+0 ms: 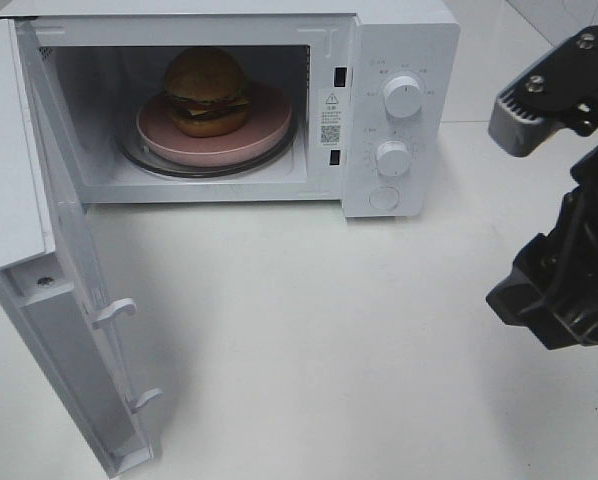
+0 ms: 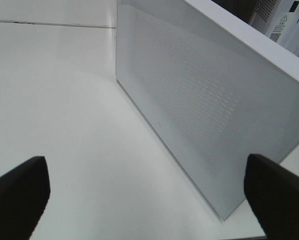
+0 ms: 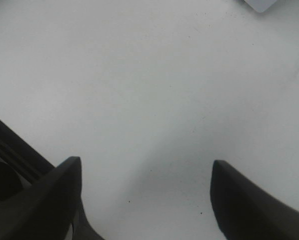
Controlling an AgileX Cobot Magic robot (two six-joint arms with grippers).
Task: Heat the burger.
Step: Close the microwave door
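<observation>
Left tool [image 2: 148, 200]: released, its two dark fingers [image 2: 19, 195] spread wide with nothing between them. Under them is bare white worktop [image 2: 64, 100]. Just ahead stands the microwave door [image 2: 199, 100], one white panel with a fine dotted mesh; one finger is close to the door's lower corner, and I cannot tell if it touches.

Right tool [image 3: 149, 185]: released, two fingers [image 3: 64, 190] well apart, nothing gripped, only bare worktop beneath.

High view, clock face laid on the frame:
- 3 o'clock: my right arm [image 1: 559, 280], well clear of the microwave.
- 12 o'clock: one white microwave [image 1: 379, 40].
- 8 o'clock: its door, swung fully open toward the near edge of the worktop. Two latch hooks [image 1: 114, 312] on the door's free edge.
- 11 o'clock, inside the cavity: one burger [image 1: 205, 90], upright on one pink plate [image 1: 269, 135], which sits on one glass turntable [image 1: 149, 160]. The burger rests roughly in the middle of the plate.
- 1 o'clock, control panel: two knobs [image 1: 403, 97], one above the other, and one round button [image 1: 384, 197] below them.

Neither tool touches the burger.
</observation>
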